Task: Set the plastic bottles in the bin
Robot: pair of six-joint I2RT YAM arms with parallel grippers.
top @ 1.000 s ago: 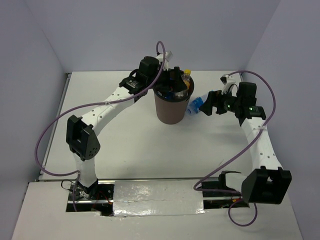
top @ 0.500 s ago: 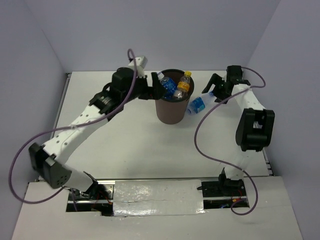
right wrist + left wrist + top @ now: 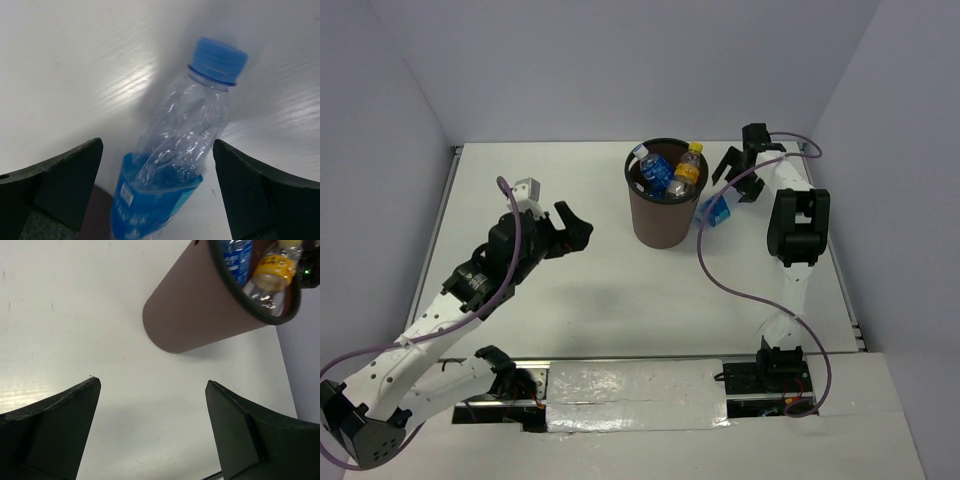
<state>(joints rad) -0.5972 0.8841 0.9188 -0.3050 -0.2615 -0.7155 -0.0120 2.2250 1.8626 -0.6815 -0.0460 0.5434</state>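
Nearest us, the left gripper (image 3: 152, 385) hangs over the white table (image 3: 570, 290), jaws wide, holding nothing. Beyond it stands the round dark brown bin (image 3: 660, 222). Inside we see a blue-labelled clear plastic bottle (image 3: 655, 172) and an orange-capped bottle (image 3: 688, 166). Just right of the bin lies a blue-capped clear bottle (image 3: 180, 125), between the wide-spread fingers of the right gripper (image 3: 157, 145). We cannot tell whether they touch it.

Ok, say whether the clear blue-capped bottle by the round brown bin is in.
Out: the blue-capped bottle rests on the white table beside the brown bin.
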